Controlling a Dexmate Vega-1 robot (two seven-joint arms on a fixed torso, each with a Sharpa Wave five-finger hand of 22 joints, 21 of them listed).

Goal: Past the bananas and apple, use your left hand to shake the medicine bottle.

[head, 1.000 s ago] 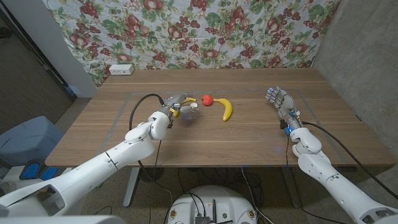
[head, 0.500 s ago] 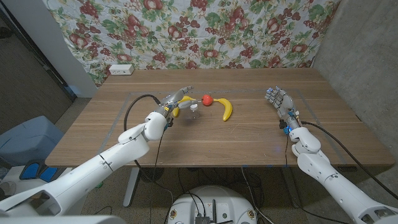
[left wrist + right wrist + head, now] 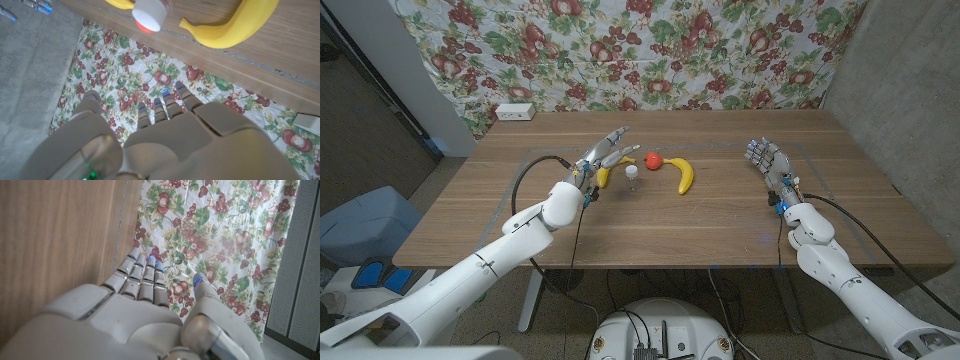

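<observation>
A small clear medicine bottle [image 3: 633, 177] with a white cap stands upright on the wooden table [image 3: 720, 225], just left of the red apple [image 3: 653, 160]. One yellow banana [image 3: 684, 175] lies right of the apple. A second banana [image 3: 603, 174] lies left of the bottle, partly hidden by my left hand [image 3: 603, 152]. That hand hovers left of the bottle with its fingers spread, holding nothing. In the left wrist view the bottle's cap [image 3: 150, 12] and a banana [image 3: 230, 27] lie beyond my left hand [image 3: 165, 135]. My right hand [image 3: 772, 165] stays at the right with fingers extended and nothing in it, as the right wrist view's hand [image 3: 150, 315] also shows.
A white box [image 3: 514, 112] sits at the table's back left edge. A floral cloth [image 3: 650, 50] hangs behind the table. On the floor to the left stands a blue bin [image 3: 365, 225].
My left hand has let go of the medicine bottle, spread its fingers and risen. The bottle now stands alone on the table. The right hand has not moved.
</observation>
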